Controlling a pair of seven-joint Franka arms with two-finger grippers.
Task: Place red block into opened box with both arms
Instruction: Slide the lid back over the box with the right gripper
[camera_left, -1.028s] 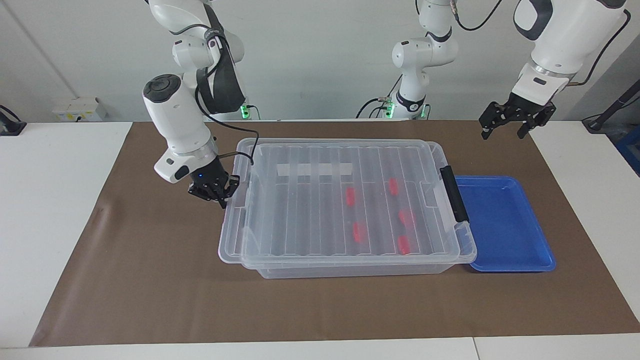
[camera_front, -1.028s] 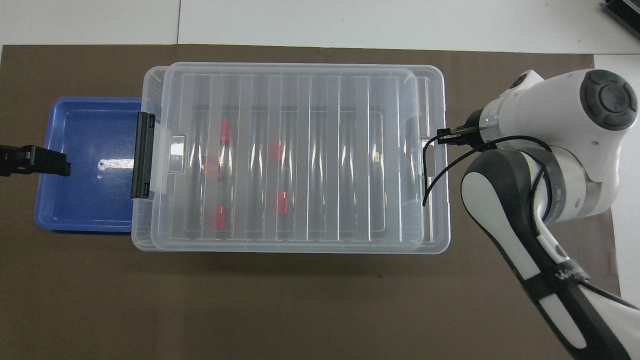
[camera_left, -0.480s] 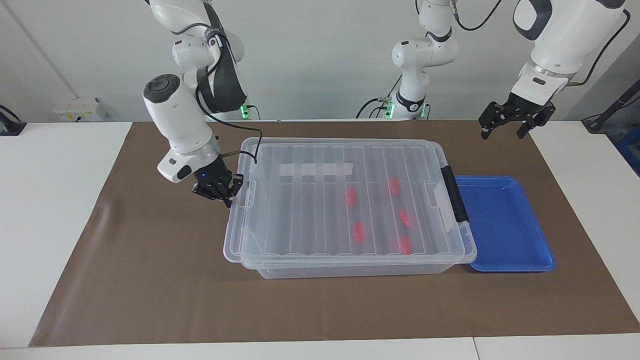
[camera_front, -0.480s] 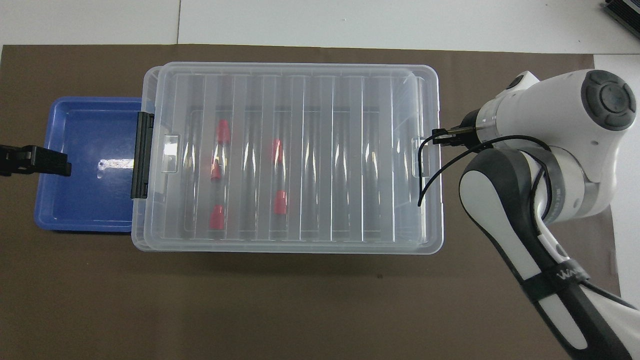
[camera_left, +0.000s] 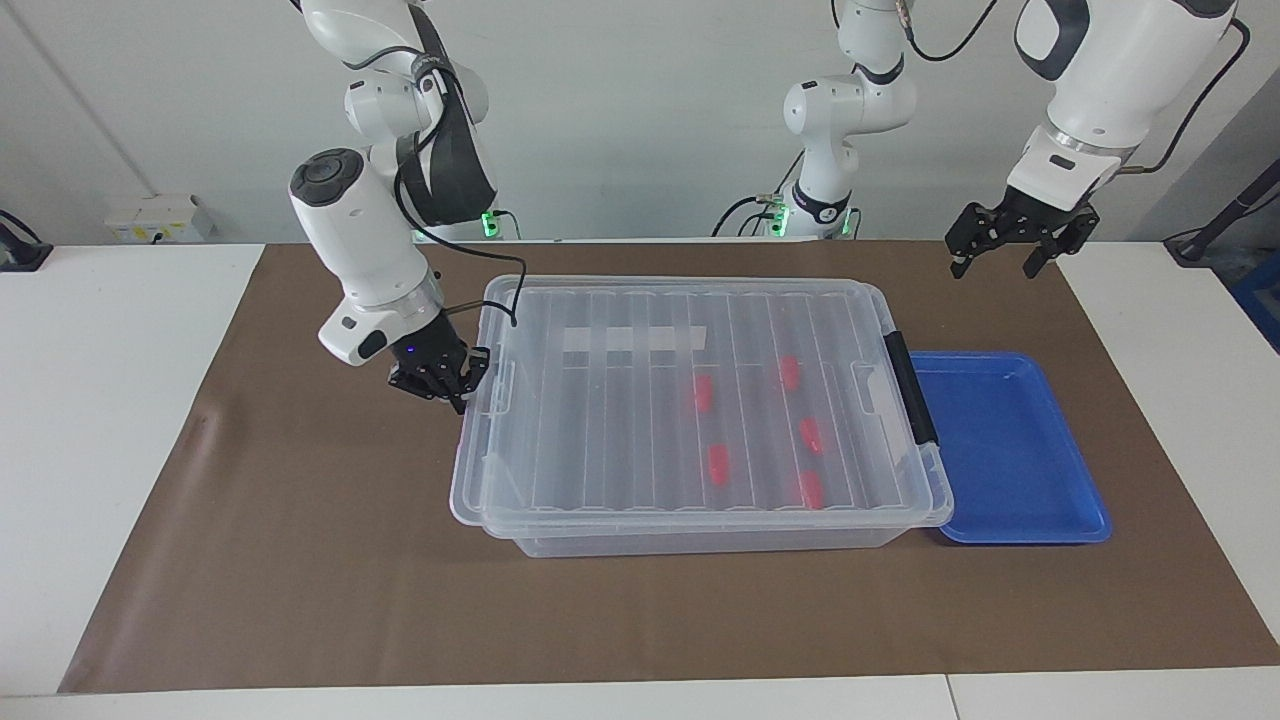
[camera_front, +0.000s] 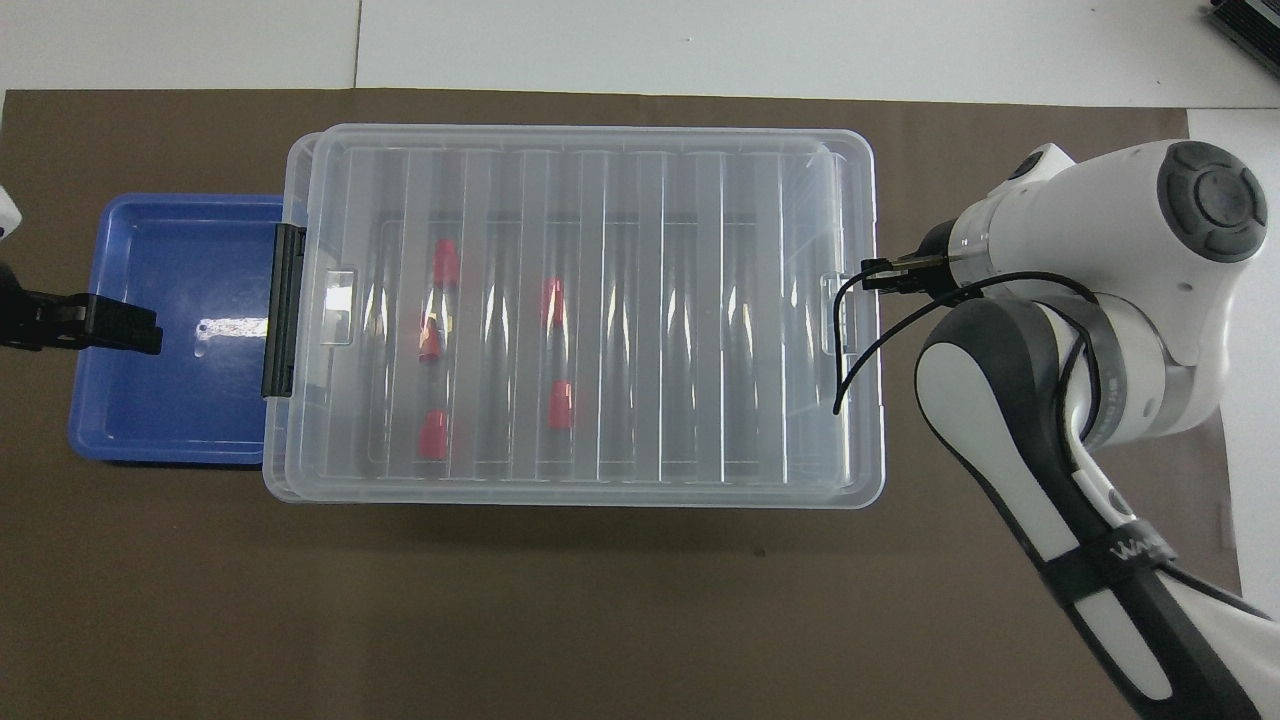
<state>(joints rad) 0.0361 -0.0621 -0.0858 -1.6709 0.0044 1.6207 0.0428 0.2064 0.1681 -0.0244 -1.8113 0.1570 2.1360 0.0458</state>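
The clear box (camera_left: 700, 535) (camera_front: 580, 495) stands mid-mat with its ribbed lid (camera_left: 620, 420) (camera_front: 600, 180) lying flat on top. Through the lid I see several red blocks inside, among them one red block (camera_left: 702, 393) (camera_front: 552, 300), toward the end with the black handle bar (camera_left: 908, 388) (camera_front: 283, 310). My right gripper (camera_left: 452, 388) is shut, low at the lid's end rim toward the right arm's end, touching it. My left gripper (camera_left: 997, 258) (camera_front: 120, 328) hangs open and empty, high over the blue tray.
A shallow blue tray (camera_left: 1010, 500) (camera_front: 170, 400) lies against the box's handle end, with nothing in it. A brown mat (camera_left: 300, 560) covers the table under everything. A black cable (camera_front: 850, 360) from the right wrist loops over the lid's end rim.
The lid has slid toward the left arm's end with the right gripper behind it, and still sits a little off toward the right arm's end. The left gripper has drifted slightly.
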